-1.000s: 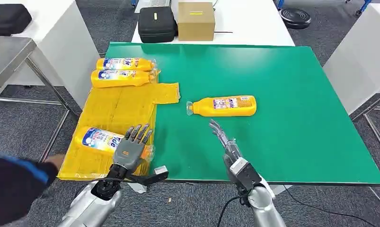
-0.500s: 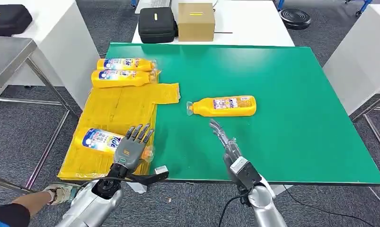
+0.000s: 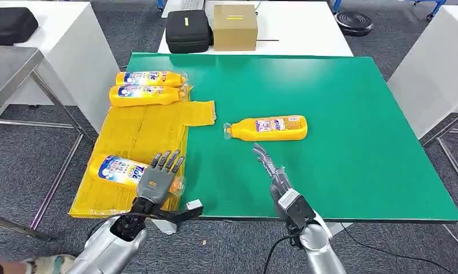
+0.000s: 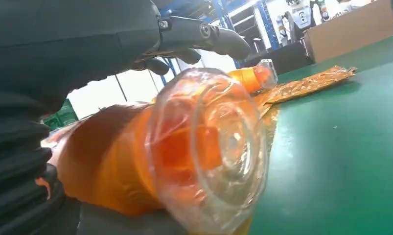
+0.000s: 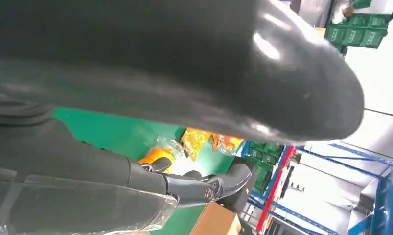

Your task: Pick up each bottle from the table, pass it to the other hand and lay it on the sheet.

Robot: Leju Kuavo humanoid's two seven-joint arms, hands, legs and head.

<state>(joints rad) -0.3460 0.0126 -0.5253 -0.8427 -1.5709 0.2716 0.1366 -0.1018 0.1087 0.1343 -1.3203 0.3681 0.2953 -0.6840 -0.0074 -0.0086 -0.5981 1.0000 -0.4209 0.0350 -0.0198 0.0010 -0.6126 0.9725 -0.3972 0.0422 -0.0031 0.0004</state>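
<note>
Bottles first, from the head view: two lie side by side at the upper left on the yellow sheet [image 3: 136, 132], a third bottle [image 3: 120, 169] at lower left, and one bottle [image 3: 267, 128] waits mid-frame on the green bench [image 3: 357, 131], cap toward the sheet. I judge my left hand [image 3: 156, 179] is open at the cap end of the third bottle, its fingers [image 3: 168, 160] spread. My right hand [image 3: 270, 169] hovers high above the table, well away from the waiting bottle, fingers apart and empty, not yet lined up to pick it.

Left wrist view: the clear cap [image 4: 209, 147] and orange body fill the centre, lying on the sheet beneath my fingers.

Right wrist view: too blurred to add anything sure.
</note>
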